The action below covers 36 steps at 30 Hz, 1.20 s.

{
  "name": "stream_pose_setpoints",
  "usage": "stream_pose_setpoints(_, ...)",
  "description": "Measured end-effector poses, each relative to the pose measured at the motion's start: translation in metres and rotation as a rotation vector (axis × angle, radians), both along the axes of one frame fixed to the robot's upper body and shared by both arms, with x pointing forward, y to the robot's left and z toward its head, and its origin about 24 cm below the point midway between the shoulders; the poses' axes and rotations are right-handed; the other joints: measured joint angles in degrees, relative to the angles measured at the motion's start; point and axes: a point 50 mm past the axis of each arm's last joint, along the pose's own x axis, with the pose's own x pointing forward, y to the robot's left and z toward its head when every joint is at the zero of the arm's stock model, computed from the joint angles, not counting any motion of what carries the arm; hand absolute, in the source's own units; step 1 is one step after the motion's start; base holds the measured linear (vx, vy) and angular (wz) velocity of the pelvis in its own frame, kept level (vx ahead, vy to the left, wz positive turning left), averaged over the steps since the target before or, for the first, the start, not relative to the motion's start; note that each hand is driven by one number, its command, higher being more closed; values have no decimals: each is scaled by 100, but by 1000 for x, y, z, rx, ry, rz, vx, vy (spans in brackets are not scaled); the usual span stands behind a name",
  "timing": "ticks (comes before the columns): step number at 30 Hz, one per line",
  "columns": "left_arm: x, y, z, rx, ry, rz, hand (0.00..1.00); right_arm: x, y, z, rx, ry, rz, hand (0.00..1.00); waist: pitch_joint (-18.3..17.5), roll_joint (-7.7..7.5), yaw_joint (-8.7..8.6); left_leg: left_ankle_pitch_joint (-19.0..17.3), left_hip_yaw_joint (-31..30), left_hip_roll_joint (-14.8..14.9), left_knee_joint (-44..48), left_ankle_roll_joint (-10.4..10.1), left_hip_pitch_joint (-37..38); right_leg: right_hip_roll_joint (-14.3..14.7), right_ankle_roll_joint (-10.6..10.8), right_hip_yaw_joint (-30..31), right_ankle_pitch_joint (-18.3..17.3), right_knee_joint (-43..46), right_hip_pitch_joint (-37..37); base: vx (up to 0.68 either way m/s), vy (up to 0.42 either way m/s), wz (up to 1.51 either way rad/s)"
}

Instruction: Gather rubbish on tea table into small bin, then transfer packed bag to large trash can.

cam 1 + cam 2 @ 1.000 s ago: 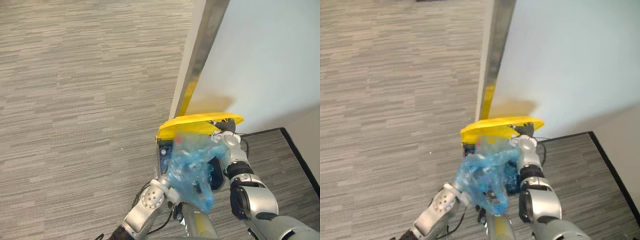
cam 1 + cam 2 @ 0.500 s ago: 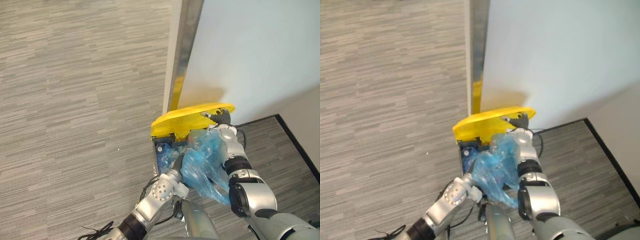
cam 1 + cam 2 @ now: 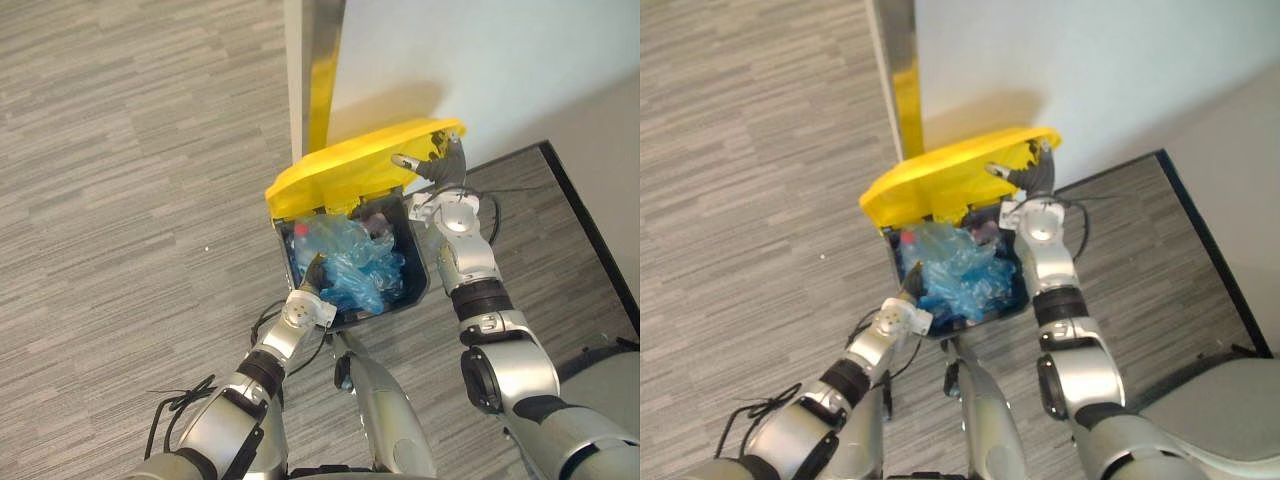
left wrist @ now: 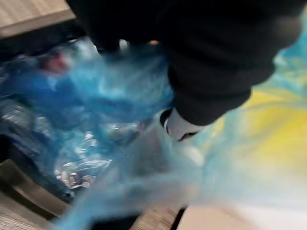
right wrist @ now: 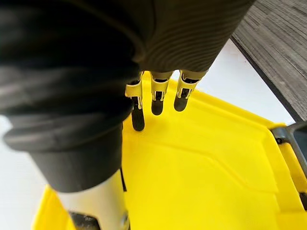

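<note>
Blue bag point(image 3: 350, 262) sits inside the dark trash can point(image 3: 418, 290), crumpled, filling most of the opening and bulging a little above the rim.

Right hand point(image 3: 445, 170): unclenched, straight fingers point(image 5: 157, 103) pressed flat against the underside of the yellow lid point(image 3: 340, 175), propping it up and back toward the wall point(image 3: 500, 60).

Left hand point(image 3: 308, 290): at the can's near rim, touching the near edge of the bag. The wrist view gives blurred blue film round it, so I cannot tell whether it grips the film or has let go.

Key relation: the bag lies just ahead of and below the left hand, which is the nearer one.

Room: open floor point(image 3: 120, 150) to the robot's left. The wall and metal post point(image 3: 310, 60) stand close behind the can. Judgement: the left hand's way out is up and back over the near rim, and the lid should stay propped until it is clear.
</note>
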Motion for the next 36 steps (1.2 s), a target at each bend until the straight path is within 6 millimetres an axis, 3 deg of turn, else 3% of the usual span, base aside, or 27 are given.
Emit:
stream_pose_setpoints(9,11,12,6,62,-22,106,0,1,8,2,-23,-8,24,0,0,1,4,-31,54,81,-3,-25,40,91,-121,10,10,37,-3,36,-20,-4)
stream_pose_setpoints(14,10,17,3,112,-15,119,0,3,4,-10,-32,42,23,0,-1,3,88,-15,63,41,-65,-34,249,25,-140,-3,-89,266,69,0,-8,1)
stream_pose_setpoints(19,-11,28,-24,139,52,138,0,-6,0,-52,-19,150,35,0,-28,26,147,97,-147,-13,-383,-7,715,-30,-166,-125,-256,260,491,-17,-39,21)
stream_pose_setpoints(24,-46,57,-57,131,142,225,0,-23,-3,-102,-21,272,32,0,-248,86,262,357,-245,-132,-973,4,1082,-88,-123,-169,-309,186,651,9,-52,11)
stream_pose_setpoints(25,-62,64,-69,118,186,249,0,-34,-5,-125,-14,337,28,0,-400,142,262,427,-319,-131,-1133,-48,1227,-88,-159,-234,-362,178,752,78,-65,15)
stream_pose_setpoints(26,-66,66,-72,114,198,256,0,-37,-6,-132,-12,357,26,0,-411,163,263,439,-338,-126,-1165,-36,1293,-87,-165,-258,-379,173,819,72,-49,15)
stream_pose_setpoints(31,-118,95,-107,27,361,394,0,-82,-8,-205,8,584,14,0,-852,214,275,557,-385,-159,-1531,25,1802,-166,-168,-347,-520,238,1185,22,-18,11)
stream_pose_setpoints(33,-140,111,-120,10,429,472,0,-101,-8,-225,-10,653,22,0,-954,208,298,558,-323,-206,-1513,27,1970,-222,-141,-289,-575,395,1254,-44,14,-7)
stream_pose_setpoints(36,-162,127,-134,3,513,557,0,-117,-11,-235,3,674,15,0,-978,192,320,565,-234,-313,-1449,37,2051,-316,-69,-193,-577,536,1257,-98,29,-17)
